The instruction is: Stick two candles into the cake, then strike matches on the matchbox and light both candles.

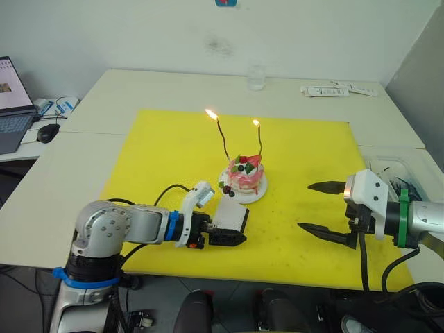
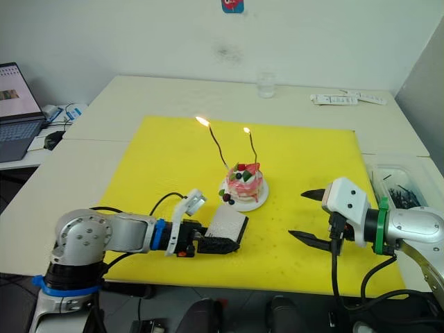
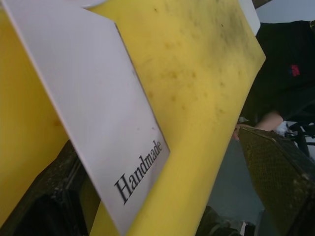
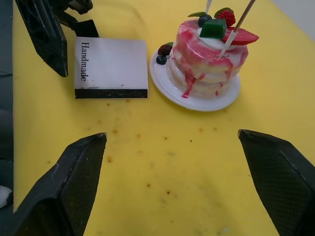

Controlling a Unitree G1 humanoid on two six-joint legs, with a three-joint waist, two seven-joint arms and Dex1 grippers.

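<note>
Both candles (image 1: 223, 139) lit in cake (image 1: 244, 177); task looks done; left gripper (image 1: 232, 238) fingers apart beside matchbox (image 1: 229, 216), prob steadying; right gripper (image 1: 322, 208) fingers wide apart, empty

Head pair overhead; wrists close

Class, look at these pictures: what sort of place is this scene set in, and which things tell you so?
Probably an office or lab: pale tables pushed together, an open laptop with a mouse, and a yellow mat laid out under a cake.
</note>
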